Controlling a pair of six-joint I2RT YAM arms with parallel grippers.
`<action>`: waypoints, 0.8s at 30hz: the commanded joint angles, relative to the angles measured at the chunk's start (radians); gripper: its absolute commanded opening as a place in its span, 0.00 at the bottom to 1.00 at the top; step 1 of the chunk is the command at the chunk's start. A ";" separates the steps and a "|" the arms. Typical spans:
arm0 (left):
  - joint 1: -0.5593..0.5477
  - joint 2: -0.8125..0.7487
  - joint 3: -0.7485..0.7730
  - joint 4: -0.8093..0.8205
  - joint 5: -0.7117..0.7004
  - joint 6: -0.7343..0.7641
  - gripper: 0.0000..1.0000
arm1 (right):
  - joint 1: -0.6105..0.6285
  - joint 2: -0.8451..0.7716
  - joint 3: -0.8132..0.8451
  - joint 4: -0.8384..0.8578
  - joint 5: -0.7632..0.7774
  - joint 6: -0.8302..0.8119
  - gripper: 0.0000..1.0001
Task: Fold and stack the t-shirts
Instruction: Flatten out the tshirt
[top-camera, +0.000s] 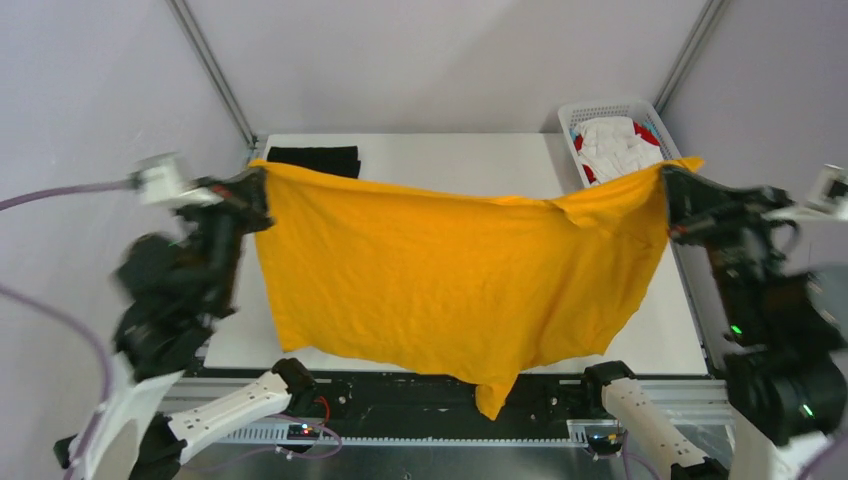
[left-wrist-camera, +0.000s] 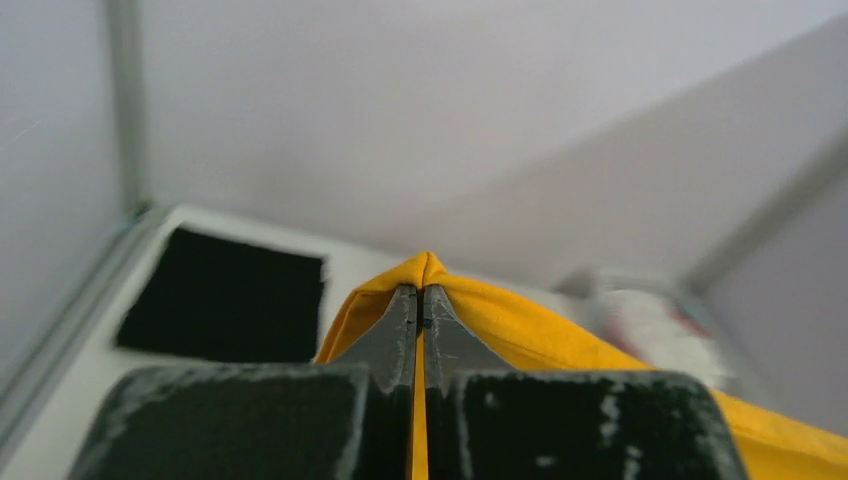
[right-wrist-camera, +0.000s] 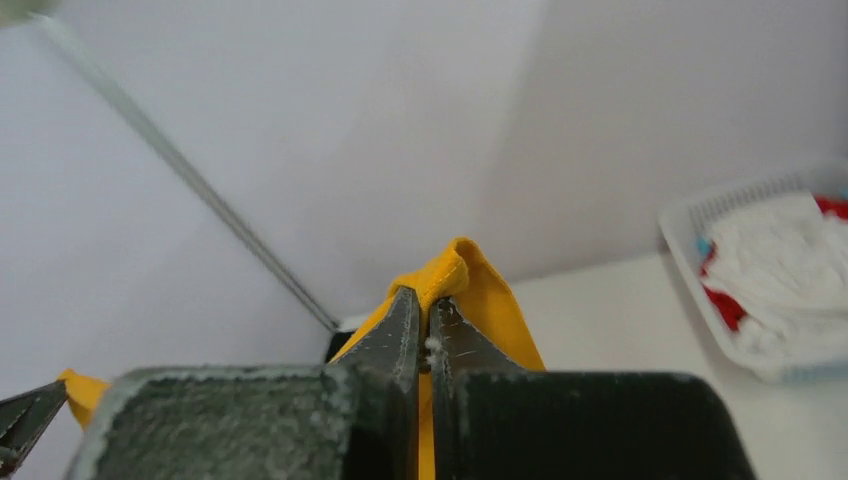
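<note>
The mustard-orange t-shirt (top-camera: 450, 280) hangs spread in the air between both arms, above the white table (top-camera: 450, 160). My left gripper (top-camera: 258, 185) is shut on its left upper corner, and the cloth (left-wrist-camera: 520, 320) pokes out past the tips (left-wrist-camera: 420, 295). My right gripper (top-camera: 668, 180) is shut on the right upper corner, where cloth (right-wrist-camera: 490, 300) folds over the tips (right-wrist-camera: 425, 305). The shirt's lower edge droops past the table's near edge. A folded black t-shirt (top-camera: 313, 160) lies at the far left of the table and also shows in the left wrist view (left-wrist-camera: 225, 295).
A white mesh basket (top-camera: 572, 115) at the far right corner holds white and red shirts (top-camera: 620, 145). It also shows in the right wrist view (right-wrist-camera: 690, 260). Frame posts rise at both back corners. The arm bases sit along the near edge.
</note>
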 joint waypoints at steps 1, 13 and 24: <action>0.074 0.196 -0.158 0.112 -0.303 -0.036 0.00 | -0.005 0.040 -0.224 0.165 0.166 0.026 0.00; 0.340 0.563 -0.262 0.247 -0.125 -0.186 0.00 | -0.006 0.271 -0.447 0.372 0.296 0.000 0.00; 0.430 0.902 -0.083 0.316 -0.118 -0.138 0.00 | -0.038 0.570 -0.475 0.591 0.306 -0.020 0.00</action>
